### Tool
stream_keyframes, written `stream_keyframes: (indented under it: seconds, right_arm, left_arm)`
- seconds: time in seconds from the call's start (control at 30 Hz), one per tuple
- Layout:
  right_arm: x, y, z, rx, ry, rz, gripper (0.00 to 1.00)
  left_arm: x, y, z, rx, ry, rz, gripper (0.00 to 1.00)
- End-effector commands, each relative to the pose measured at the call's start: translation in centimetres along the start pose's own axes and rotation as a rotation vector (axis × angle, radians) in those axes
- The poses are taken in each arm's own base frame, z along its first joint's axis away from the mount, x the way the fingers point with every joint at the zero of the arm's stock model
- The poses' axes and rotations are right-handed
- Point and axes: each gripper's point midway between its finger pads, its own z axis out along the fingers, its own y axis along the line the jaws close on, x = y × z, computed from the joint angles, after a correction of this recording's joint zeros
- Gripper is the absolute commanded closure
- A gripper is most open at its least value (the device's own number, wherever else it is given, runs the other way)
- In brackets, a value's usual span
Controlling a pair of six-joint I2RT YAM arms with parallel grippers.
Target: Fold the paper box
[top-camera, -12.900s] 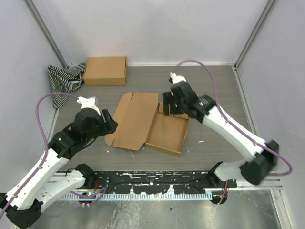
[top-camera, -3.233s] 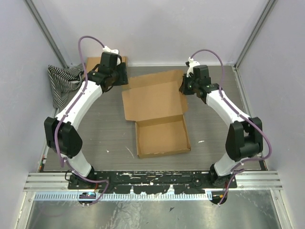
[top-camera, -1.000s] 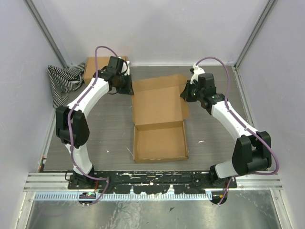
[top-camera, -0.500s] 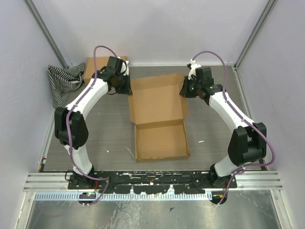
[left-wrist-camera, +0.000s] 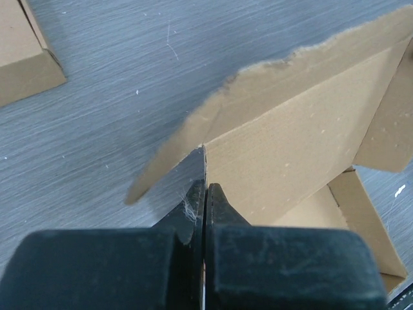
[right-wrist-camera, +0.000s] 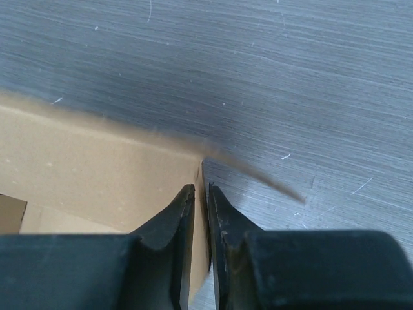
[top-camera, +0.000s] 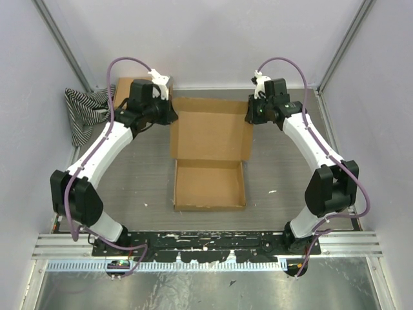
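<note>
- Viewing from the top external camera, the paper box point(top-camera: 210, 187) is found at the centre of the table point(top-camera: 129, 181), with its shallow tray toward the near edge and its hinged lid extended toward the far side.
- The left gripper point(top-camera: 169, 116) is positioned at the far left corner of the lid, and the right gripper point(top-camera: 249, 116) at the far right corner. The jaw state of either cannot be read from this view.
- A second cardboard box point(top-camera: 122, 93) is seen at the far left, partly hidden by the left arm. A striped cloth point(top-camera: 84, 110) is bunched just beside it, on its left.
- In the left wrist view, the left gripper point(left-wrist-camera: 204, 187) is shown with its jaws fully closed, and the edge of the lid is pinched between the fingertips.
- The lid of the paper box point(left-wrist-camera: 290, 148) is held tilted, clear of the table point(left-wrist-camera: 116, 77). A side flap is seen at the right, and part of the tray below it.
- A corner of the second cardboard box point(left-wrist-camera: 19, 58) is visible at the upper left, well apart from the lid.
- In the right wrist view, the right gripper point(right-wrist-camera: 200, 188) is shown with its jaws slightly apart and the edge of the card between them. Whether the card is clamped cannot be told.
- The paper box point(right-wrist-camera: 97, 168) occupies the lower left of this view, and the grey table point(right-wrist-camera: 290, 77) is seen beyond it.
</note>
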Motion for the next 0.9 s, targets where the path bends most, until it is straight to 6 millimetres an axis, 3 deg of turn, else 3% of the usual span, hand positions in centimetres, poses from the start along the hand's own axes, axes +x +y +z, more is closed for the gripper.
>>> stream_keyframes:
  seconds: [0.0,0.17,0.33,0.47,0.63,0.73,0.8,0.87]
  right_arm:
    - [-1.1,0.0,-0.3,-0.009,-0.010,-0.024,0.79]
    - [0.3,0.5,0.0,-0.041,0.054,0.003,0.81]
    - [0.6,0.2,-0.1,-0.002,0.070,0.074,0.96]
    - [-1.6,0.0,-0.5,0.063,-0.005,0.093,0.99]
    - [-6.0,-0.3,-1.8,0.121,-0.159,0.102,0.99]
    - [-8.5,-0.2,-2.9,0.134,-0.266,0.107,0.99]
    - [-9.7,0.0,-3.3,0.136,-0.330,0.105,0.99]
    - [-10.6,0.1,-3.6,0.141,-0.394,0.105,0.99]
  left_arm:
    - [-2.5,-2.1,-1.4,0.081,-0.158,0.095,1.00]
    - [-2.9,-2.4,-1.8,0.086,-0.191,0.100,1.00]
    - [-3.3,-2.5,-1.5,0.058,-0.191,0.073,1.00]
    - [-4.2,-2.4,-0.9,0.008,-0.195,0.070,1.00]
    - [-6.3,-2.1,-0.1,-0.050,-0.224,0.059,0.98]
    - [-7.4,-1.6,0.6,-0.077,-0.259,0.047,0.93]
    - [-7.9,-1.4,1.1,-0.087,-0.276,0.035,0.84]
    - [-8.0,-1.2,1.8,-0.091,-0.290,0.015,0.82]
